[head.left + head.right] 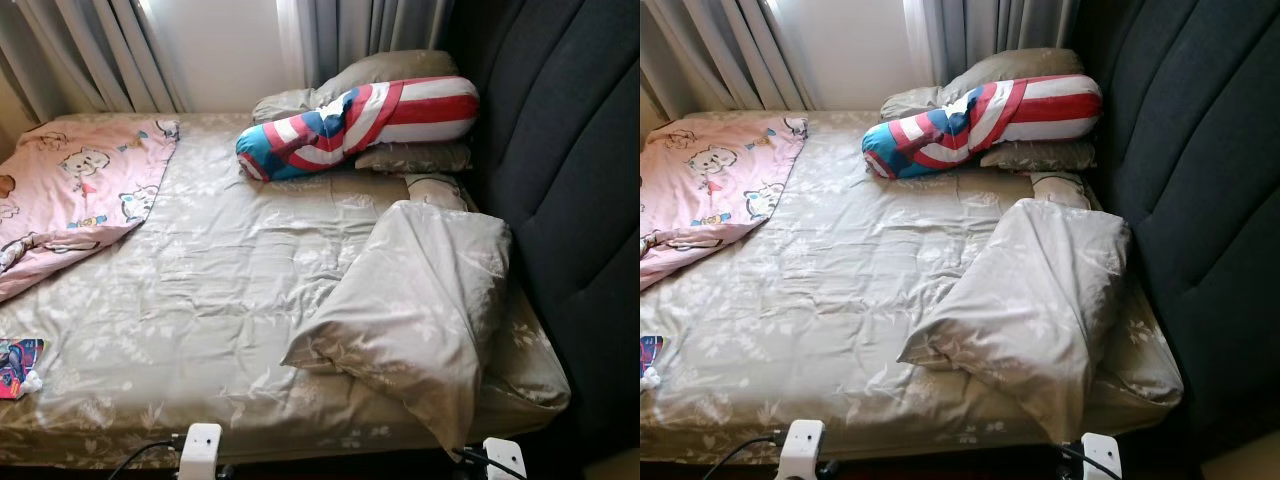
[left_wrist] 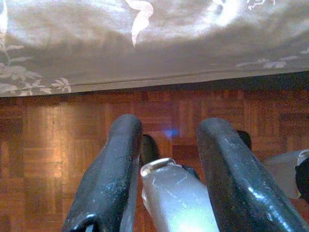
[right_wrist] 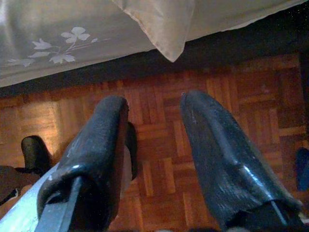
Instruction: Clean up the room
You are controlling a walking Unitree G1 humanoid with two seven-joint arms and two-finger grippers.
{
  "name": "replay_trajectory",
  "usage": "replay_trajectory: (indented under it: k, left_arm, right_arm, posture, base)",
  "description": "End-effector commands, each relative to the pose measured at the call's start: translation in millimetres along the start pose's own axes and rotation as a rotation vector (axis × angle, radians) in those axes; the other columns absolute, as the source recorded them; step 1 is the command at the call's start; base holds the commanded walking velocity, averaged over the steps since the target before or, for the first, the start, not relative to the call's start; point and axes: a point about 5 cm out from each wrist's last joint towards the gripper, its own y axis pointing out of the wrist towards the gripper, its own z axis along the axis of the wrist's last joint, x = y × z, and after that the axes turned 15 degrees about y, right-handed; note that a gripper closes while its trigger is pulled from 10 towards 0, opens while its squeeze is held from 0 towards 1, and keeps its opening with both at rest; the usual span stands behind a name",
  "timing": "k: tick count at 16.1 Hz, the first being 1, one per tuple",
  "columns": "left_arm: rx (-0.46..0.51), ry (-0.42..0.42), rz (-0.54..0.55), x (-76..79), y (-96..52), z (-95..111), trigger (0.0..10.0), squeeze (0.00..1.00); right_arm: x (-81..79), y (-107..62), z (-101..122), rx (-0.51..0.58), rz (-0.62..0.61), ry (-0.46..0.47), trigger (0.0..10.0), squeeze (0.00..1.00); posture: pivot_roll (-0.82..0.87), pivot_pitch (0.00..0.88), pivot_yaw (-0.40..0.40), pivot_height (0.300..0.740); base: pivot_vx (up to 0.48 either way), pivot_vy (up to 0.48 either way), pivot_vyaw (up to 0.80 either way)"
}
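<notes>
A bed with an olive floral sheet lies before me. A loose olive pillow slumps at the near right corner, one tip hanging over the edge. At the head a red, white and blue striped bolster rests on two olive pillows. A crumpled pink cartoon blanket covers the far left. A small colourful packet sits at the near left edge. My left gripper and right gripper hang open and empty by the bed's near side, above the parquet.
A dark padded headboard rises along the right side. Grey curtains and a bright window stand behind the bed. Wooden parquet floor runs under the bed's edge. My white wrist housings show just below the mattress.
</notes>
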Motion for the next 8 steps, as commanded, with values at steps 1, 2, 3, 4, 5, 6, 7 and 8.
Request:
replay_trajectory:
  k: [1, 2, 3, 4, 5, 6, 7, 8]
  left_arm:
    - [0.003, -0.010, -0.007, 3.2, 0.6, 1, 10.0, 0.00]
    - [0.006, -0.008, -0.009, 3.3, 0.8, 2, 10.0, 0.00]
    - [0.010, -0.010, -0.007, 3.0, 0.8, 3, 10.0, 0.00]
    - [0.012, -0.009, -0.006, 2.8, 0.8, 3, 10.0, 0.00]
    - [0.027, 0.002, -0.005, 1.8, 1.1, 5, 10.0, 0.00]
    - [0.038, 0.006, -0.003, 0.9, 1.4, 8, 10.0, 0.00]
    - [0.056, 0.009, 0.002, -0.2, 2.2, 13, 10.0, 0.00]
    - [0.069, 0.009, 0.004, -0.8, 2.7, 16, 10.0, 0.00]
  right_arm:
    - [4.7, -1.5, -2, -0.003, -0.011, -0.001, 10.0, 0.00]
    - [5.4, -1.8, -3, -0.003, -0.012, 0.001, 10.0, 0.00]
    - [5.7, -1.9, -3, -0.003, -0.013, 0.002, 10.0, 0.00]
    - [5.5, -1.9, -3, -0.002, -0.014, 0.003, 10.0, 0.00]
    - [4.3, -1.4, -2, 0.000, -0.015, 0.005, 10.0, 0.00]
    - [3.4, -1.0, -2, 0.001, -0.015, 0.006, 10.0, 0.00]
    - [3.1, -0.9, -1, 0.001, -0.015, 0.006, 10.0, 0.00]
    - [2.9, -0.8, -1, 0.001, -0.015, 0.006, 10.0, 0.00]
  posture:
    - [-0.08, 0.000, -0.016, 0.740]
    - [-0.08, 0.000, -0.018, 0.740]
    - [-0.08, 0.001, -0.020, 0.740]
    - [-0.08, 0.001, -0.020, 0.740]
    - [-0.08, 0.012, -0.020, 0.740]
    - [-0.08, 0.014, -0.020, 0.740]
    - [-0.08, 0.016, -0.021, 0.740]
    - [-0.08, 0.016, -0.021, 0.740]
  base:
    - [0.000, 0.000, 0.00]
    - [0.000, 0.000, 0.00]
    - [0.000, 0.000, 0.00]
    - [0.000, 0.000, 0.00]
    - [0.000, 0.000, 0.00]
    - [0.000, 0.000, 0.00]
    - [0.000, 0.000, 0.00]
    - [0.000, 0.000, 0.00]
